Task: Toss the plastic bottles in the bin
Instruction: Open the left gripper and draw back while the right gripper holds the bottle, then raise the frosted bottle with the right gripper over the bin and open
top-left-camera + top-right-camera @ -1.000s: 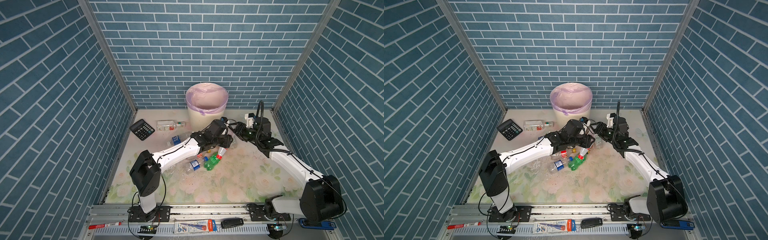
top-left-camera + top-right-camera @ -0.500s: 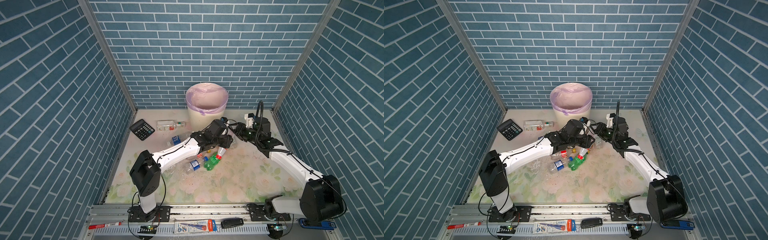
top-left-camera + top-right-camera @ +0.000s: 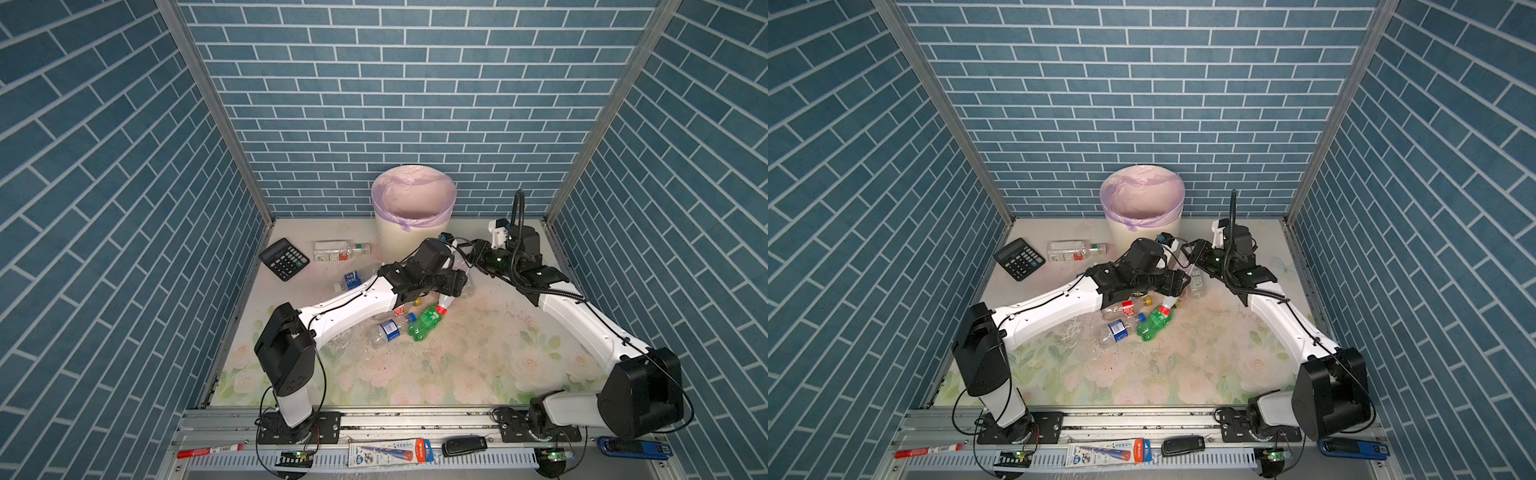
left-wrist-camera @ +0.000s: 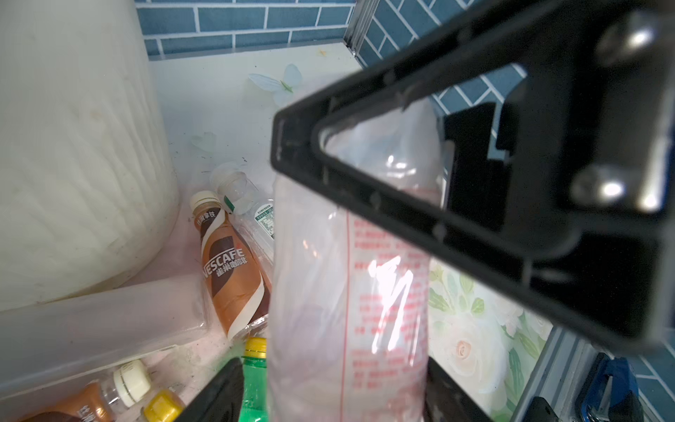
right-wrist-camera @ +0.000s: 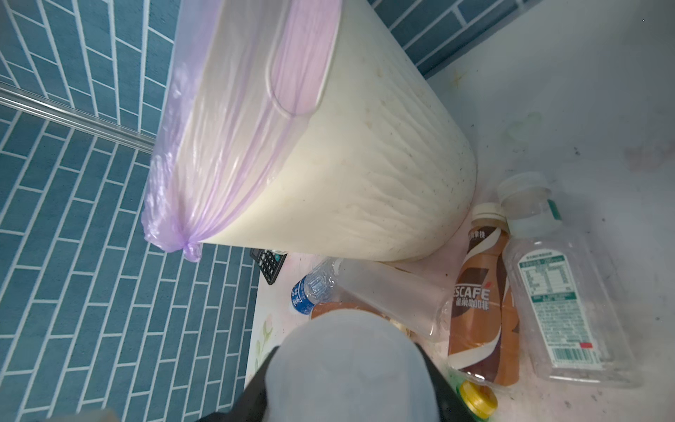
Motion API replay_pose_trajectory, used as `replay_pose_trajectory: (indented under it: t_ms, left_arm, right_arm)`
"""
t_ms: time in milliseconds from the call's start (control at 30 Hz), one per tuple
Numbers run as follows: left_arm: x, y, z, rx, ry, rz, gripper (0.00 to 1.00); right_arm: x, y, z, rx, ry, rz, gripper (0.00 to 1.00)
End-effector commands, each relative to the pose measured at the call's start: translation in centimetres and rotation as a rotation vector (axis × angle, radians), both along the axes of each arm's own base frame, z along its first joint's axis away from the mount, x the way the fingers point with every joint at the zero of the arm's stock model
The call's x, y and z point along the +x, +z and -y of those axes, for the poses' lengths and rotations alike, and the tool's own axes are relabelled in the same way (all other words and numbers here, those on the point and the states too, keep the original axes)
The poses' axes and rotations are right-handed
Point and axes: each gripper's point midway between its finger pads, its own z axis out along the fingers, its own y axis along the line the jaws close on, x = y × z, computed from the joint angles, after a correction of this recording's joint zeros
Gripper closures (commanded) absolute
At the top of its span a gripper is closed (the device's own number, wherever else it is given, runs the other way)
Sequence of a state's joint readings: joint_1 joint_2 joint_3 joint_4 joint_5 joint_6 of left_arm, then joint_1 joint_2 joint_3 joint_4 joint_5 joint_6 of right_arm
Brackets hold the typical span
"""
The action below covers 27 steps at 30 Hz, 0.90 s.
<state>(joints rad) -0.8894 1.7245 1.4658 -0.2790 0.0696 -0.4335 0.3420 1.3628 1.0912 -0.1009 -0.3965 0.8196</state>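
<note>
As left arm (image 3: 353,303) meets right arm (image 3: 575,312) beside bin (image 3: 390,241), left jaws loose around bottle (image 4: 347,292), right jaws gripping it.

Plastic bottles (image 3: 424,326), clear, green and brown-labelled, mostly on their sides just before the upright cream, lilac-lined bin (image 3: 395,243)

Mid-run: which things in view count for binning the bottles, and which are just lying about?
Job: bin; green bottle; red-capped clear bottle; blue-labelled bottle; second blue-labelled bottle; Nescafé bottle; green-labelled clear bottle; clear bottle left of the bin.
Lying about: calculator; red marker; blue-and-red packet; small black device.
</note>
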Motion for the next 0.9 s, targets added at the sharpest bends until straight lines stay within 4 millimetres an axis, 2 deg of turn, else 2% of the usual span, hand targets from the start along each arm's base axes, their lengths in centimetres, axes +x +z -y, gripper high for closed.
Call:
replay_pose_trajectory:
  t_ms: [0, 100, 267, 367, 500, 667, 767, 867]
  left_arm:
    - [0.1, 2.1, -2.4, -0.003, 0.049, 0.041, 0.12]
    - [0.3, 4.5, -3.9, -0.01, 0.074, 0.091, 0.01]
    - [0.9, 8.7, -6.7, -0.055, 0.123, 0.17, 0.01]
    - [1.5, 11.1, -8.5, -0.089, 0.155, 0.21, 0.01]
    - [2.6, 14.6, -11.7, -0.1, 0.208, 0.288, 0.01]
    - [4.1, 17.1, -15.2, -0.12, 0.276, 0.32, 0.01]
    - [4.6, 17.7, -16.3, -0.14, 0.299, 0.332, 0.01]
    - [5.0, 18.1, -16.9, -0.153, 0.309, 0.336, 0.01]
  right_arm:
    - [1.8, 3.3, 0.9, -0.064, -0.036, 0.098, 0.58]
    - [3.1, 5.2, 1.4, -0.077, -0.065, 0.14, 0.58]
    - [5.7, 10.1, 2.0, -0.087, -0.124, 0.244, 0.59]
    - [7.1, 13.8, 2.7, -0.072, -0.176, 0.325, 0.6]
    - [8.4, 19.8, 4.3, -0.033, -0.276, 0.457, 0.62]
    - [8.3, 27.1, 7.6, -0.016, -0.441, 0.634, 0.63]
    - [7.3, 31.0, 10.0, -0.013, -0.545, 0.734, 0.63]
    - [5.8, 34.1, 12.4, -0.008, -0.65, 0.825, 0.64]
